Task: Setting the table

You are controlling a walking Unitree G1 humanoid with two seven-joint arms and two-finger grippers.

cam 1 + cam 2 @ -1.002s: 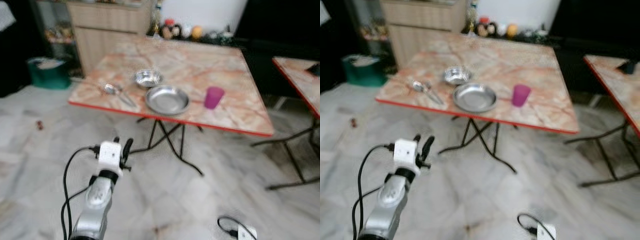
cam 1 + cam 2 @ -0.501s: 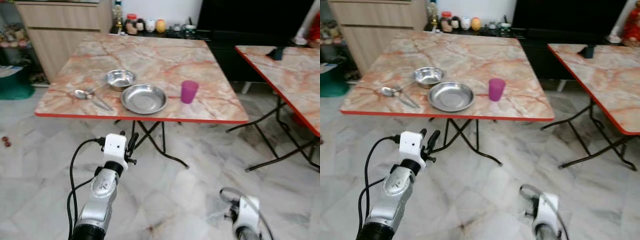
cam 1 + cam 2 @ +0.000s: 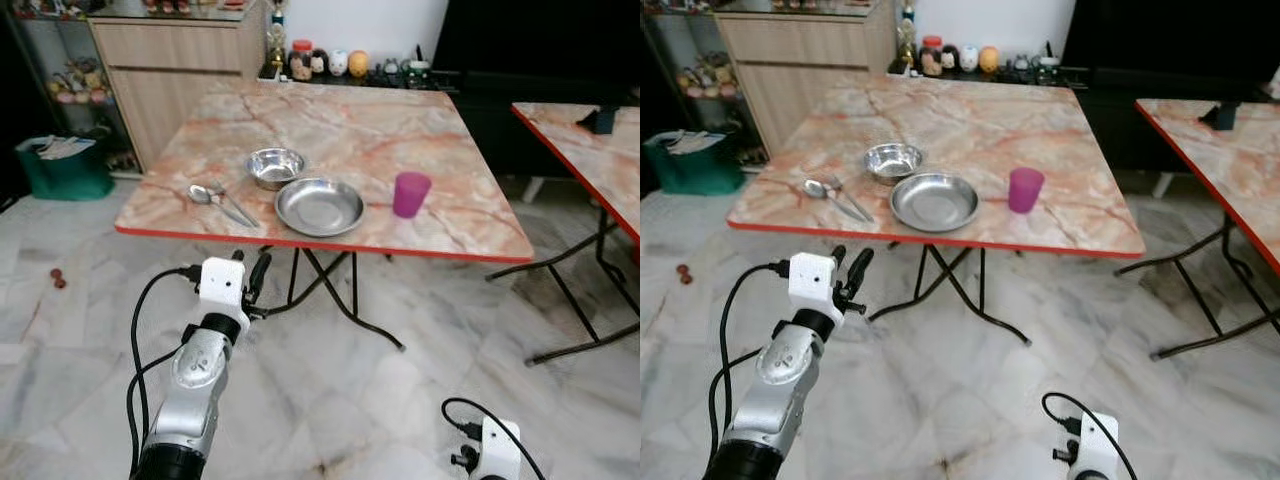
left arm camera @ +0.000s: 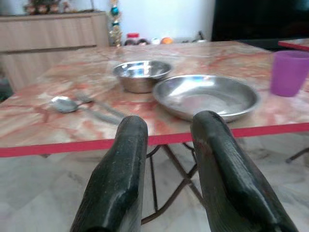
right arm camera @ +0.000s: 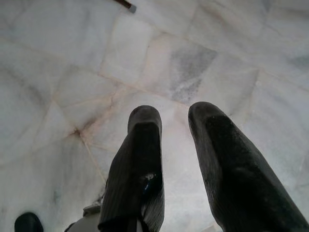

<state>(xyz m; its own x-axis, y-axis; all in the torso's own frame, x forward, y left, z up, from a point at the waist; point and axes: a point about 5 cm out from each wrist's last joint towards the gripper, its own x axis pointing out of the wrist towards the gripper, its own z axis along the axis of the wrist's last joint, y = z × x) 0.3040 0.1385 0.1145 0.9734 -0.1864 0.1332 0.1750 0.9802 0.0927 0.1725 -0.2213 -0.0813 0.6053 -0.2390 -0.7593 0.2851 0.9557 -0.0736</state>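
No readable writing anywhere.

The jars (image 3: 302, 53) beyond the far edge of the tabletop (image 3: 480, 225) are too small and blurred to show labels, and the purple cup (image 3: 410, 194), bowl (image 3: 276, 166) and plate (image 3: 319, 206) bear no marks.

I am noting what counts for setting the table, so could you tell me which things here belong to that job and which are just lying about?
Belongs to the job:
steel plate
steel bowl
spoon and fork
purple cup
marble-topped table that bears them
left gripper, open, raised short of the table's edge

Just lying about:
jars and ornaments beyond the far edge
green basket on the floor
second table
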